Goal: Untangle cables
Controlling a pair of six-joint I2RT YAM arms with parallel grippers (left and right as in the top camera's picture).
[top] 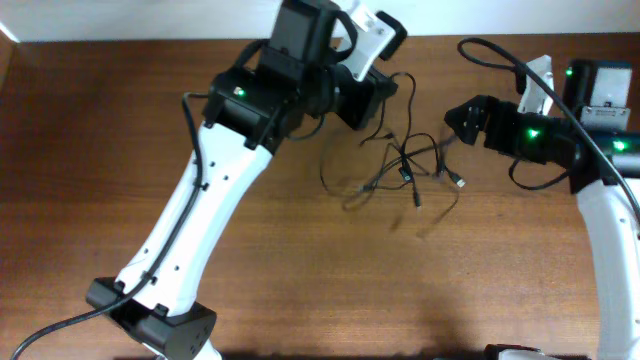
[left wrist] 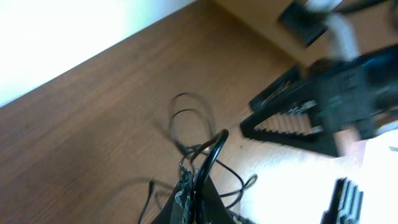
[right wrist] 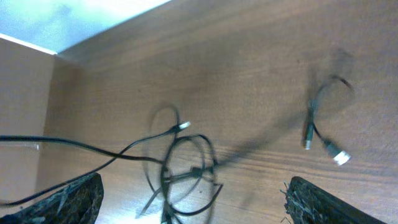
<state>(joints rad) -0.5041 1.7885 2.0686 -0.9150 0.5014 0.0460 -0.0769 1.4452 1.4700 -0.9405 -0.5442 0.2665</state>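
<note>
The cables (top: pixel 404 163) hang tangled above the bench (top: pixel 300 260), right of centre in the upper half of the overhead frame. The left end effector (left wrist: pixel 191 196) is pressed together, pinching one looped strand. The right end effector (top: pixel 450 118) is spread wide just beside the tangle, holding nothing.

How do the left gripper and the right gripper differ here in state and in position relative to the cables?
The left gripper is shut, pinching a loop of the cables; the right gripper is open and holds nothing. Overhead, the left gripper sits at the tangle's far edge, while the right gripper points at it from the right. Both are close to the same tangle.
</note>
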